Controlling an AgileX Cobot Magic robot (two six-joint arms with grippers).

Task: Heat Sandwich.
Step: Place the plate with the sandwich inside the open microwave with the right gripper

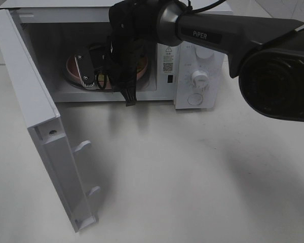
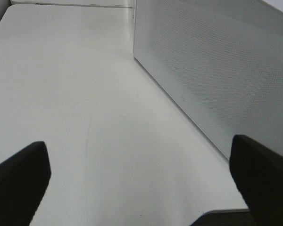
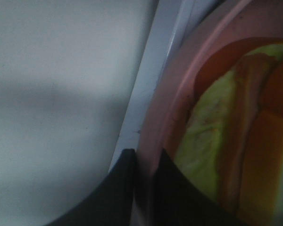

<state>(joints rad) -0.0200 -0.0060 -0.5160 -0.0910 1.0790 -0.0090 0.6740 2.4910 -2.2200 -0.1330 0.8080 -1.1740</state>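
1. The right claw (image 3: pixel 144 157) reaches into the open microwave (image 1: pixel 197 76). Its two fingers are pinched close on the rim of the pink plate (image 3: pixel 162 108), and the rim sits between them.
2. The sandwich (image 3: pixel 226 136) lies on that plate just beyond the fingertips, inside the cavity. The claw does not touch it.
3. The left claw (image 2: pixel 140 176) hangs spread wide over the table (image 2: pixel 61 94) and grips nothing. The microwave's perforated outer wall is ahead of it and off to one side.
4. Step in hand, as I judge it: setting the plate down inside the oven.
5. The next move calls for loosening the pinch and drawing the right claw straight back out of the opening without dragging the plate. The door (image 1: pixel 35 111), swung wide well to the side of that claw, then needs shutting.
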